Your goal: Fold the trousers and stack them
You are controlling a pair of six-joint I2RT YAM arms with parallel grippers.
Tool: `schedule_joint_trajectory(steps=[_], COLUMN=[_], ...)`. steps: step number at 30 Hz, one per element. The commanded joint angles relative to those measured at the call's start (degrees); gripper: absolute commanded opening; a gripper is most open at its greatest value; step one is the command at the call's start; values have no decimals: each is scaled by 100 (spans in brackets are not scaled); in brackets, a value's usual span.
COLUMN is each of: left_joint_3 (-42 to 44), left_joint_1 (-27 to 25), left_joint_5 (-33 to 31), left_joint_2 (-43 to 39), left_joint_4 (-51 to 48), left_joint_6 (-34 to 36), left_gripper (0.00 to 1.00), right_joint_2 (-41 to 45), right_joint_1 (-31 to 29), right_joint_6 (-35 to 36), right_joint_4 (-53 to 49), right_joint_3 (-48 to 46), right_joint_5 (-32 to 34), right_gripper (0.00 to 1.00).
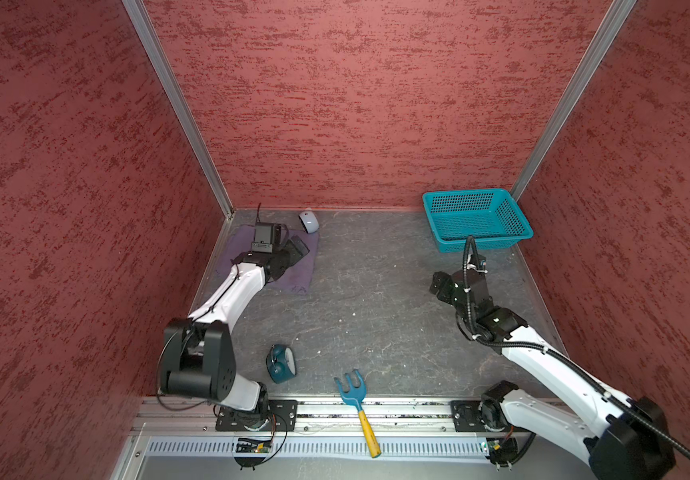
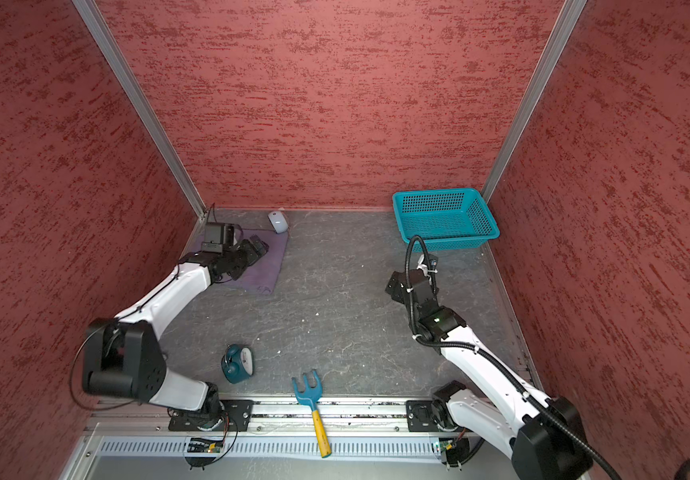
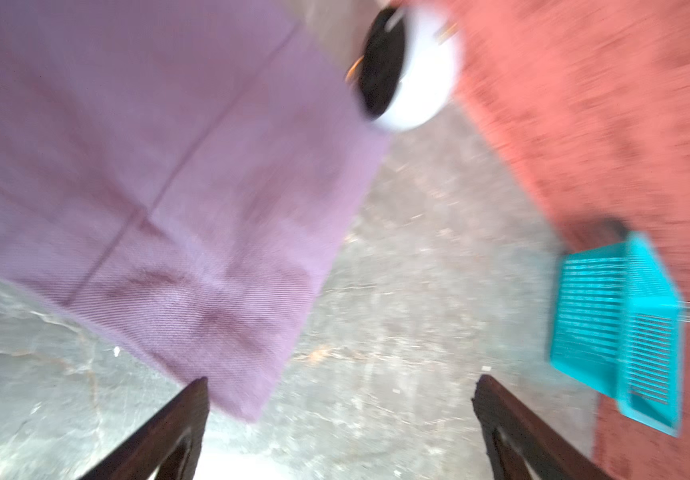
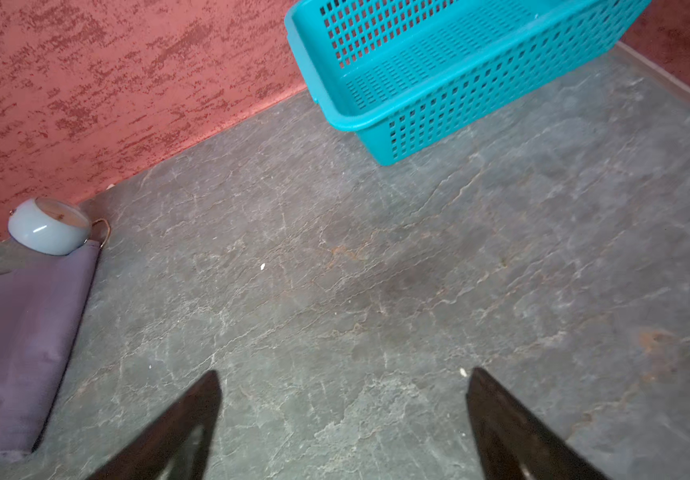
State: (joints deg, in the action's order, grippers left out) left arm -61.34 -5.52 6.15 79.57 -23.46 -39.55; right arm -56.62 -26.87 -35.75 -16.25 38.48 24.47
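Note:
The trousers [image 1: 295, 272] [image 2: 267, 266] lie folded into a flat purple-grey rectangle on the grey floor near the far left corner. My left gripper [image 1: 298, 247] [image 2: 261, 245] hovers over them, open, with nothing between its fingers. The left wrist view is blurred by motion. It shows the trousers [image 3: 148, 166] ahead of my left gripper [image 3: 339, 380], one corner reaching near a fingertip [image 3: 200, 388]. My right gripper [image 1: 439, 283] [image 2: 393, 286] [image 4: 343, 374] stands open and empty over bare floor at the right, far from the trousers [image 4: 15, 340].
A teal basket [image 1: 476, 220] [image 4: 439, 95] sits in the far right corner. A pale round object [image 1: 309, 221] [image 4: 48, 226] touches the trousers' far corner. A teal alarm clock [image 1: 280, 363] and a blue rake [image 1: 356, 407] lie near the front rail. Red walls enclose three sides.

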Motion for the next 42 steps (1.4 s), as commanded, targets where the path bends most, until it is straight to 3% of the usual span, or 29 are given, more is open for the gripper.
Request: schedule_joint_trajectory(steps=[1,4,6,8,10,12,14,16,18,26,29,35,38,42], left_joint_3=[398,1012,1511,2083,2877,3532,3684,3648,3720,4809,4774,5104,4998,4102], left_joint_1=[41,91,108,116,113,90,-41,-98,-86,-11,128,1341,1561,1535], left_joint_5=[-615,-1261,-1853,-2371,-2645,-2466,-2746,-3003,-3151,-3214,-3135,-1945,-1623,-912], left_joint_2=[-1084,-2198,-2872,-3448,-3848,-4088,-4160,-4064,-3876,-2591,-2380,-1680,-1022,-554], left_joint_4=[113,576,911,1322,2292,3170,3014,2604,2536,4402,4612,6427,7308,6082], left_joint_6=[375,535,560,563,841,1555,2169,2653,2707,2980,3027,2675,3107,3439], left_gripper=[99,99,100,100,99,99,99,99,99,99,99,99,99,99], right_joint_2=[342,596,789,977,1185,1306,1274,1161,1078,690,491,-245,-971,-2031], right_joint_1=[51,53,64,68,124,264,508,716,857,1520,1722,2105,2350,2650], right_joint_6=[482,1241,2161,2606,3152,3142,3037,3030,3042,2504,2490,2568,2736,3230], right_joint_4=[-168,169,1044,1720,2347,2647,2592,2439,2545,4049,4092,5692,6418,7239], right_joint_3=[410,386,5,-372,-758,-1047,-1230,-1340,-1557,-2860,-2815,-2937,-2750,-2301], right_joint_5=[811,1291,1579,1854,1622,1506,1359,1282,1316,1300,1170,855,715,-139], right_gripper=[99,99,99,99,99,99,99,99,99,99,99,99,99,99])
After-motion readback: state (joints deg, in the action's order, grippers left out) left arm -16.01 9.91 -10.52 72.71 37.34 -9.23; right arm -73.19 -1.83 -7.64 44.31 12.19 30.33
